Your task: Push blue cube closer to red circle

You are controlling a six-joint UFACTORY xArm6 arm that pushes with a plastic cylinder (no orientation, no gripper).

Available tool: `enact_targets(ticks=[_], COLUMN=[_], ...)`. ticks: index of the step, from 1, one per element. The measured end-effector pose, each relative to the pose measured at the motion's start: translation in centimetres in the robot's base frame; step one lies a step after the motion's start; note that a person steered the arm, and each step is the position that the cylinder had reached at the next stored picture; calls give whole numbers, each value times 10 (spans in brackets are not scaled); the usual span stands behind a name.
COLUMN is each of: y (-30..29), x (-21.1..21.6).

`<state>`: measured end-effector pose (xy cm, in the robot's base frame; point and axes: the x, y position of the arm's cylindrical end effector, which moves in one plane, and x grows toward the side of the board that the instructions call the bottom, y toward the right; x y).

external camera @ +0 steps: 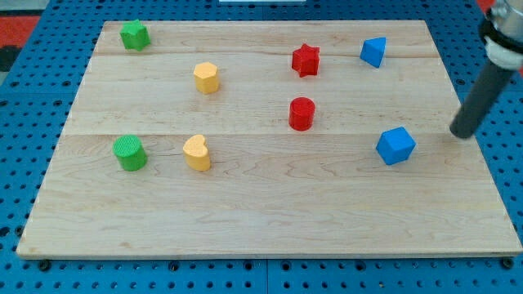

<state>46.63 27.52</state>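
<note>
Table: a pale wooden table (270,212) of joined planks, lying on a blue perforated base (16,163).
End effector: a straight dark rod with no jaws to open or close; it holds nothing. My tip (462,133) rests on the table near the view's right edge.
Tip and blue cube: my tip is to the view's right of the blue cube-shaped block (395,145), slightly higher in the view, near it but apart; a strip of bare wood shows between them.
Blue cube: right part of the table, about mid-height in the view, sitting with one corner turned toward the view's bottom.
Red circle: the red round cylinder block (301,113) stands upright to the view's left of the blue cube and a little higher, well apart from it.
Red star: a red star-shaped block (305,60) lies above the red cylinder, toward the view's top.
Second blue block: a blue angular block (373,51), shape not clear, sits near the top right.
Yellow blocks: a yellow hexagonal block (206,77) upper centre-left; a yellow heart-shaped block (196,153) below it.
Green blocks: a green star-like block (134,35) at the top left corner; a green round cylinder block (129,153) just left of the yellow heart.
</note>
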Motion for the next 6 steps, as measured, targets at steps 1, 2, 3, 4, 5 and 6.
enact_targets(ticks=[1,2,3,4,5,6], y=[-23,-69,-122,-129,-143,-150], x=[20,18,16,20,-3,-25])
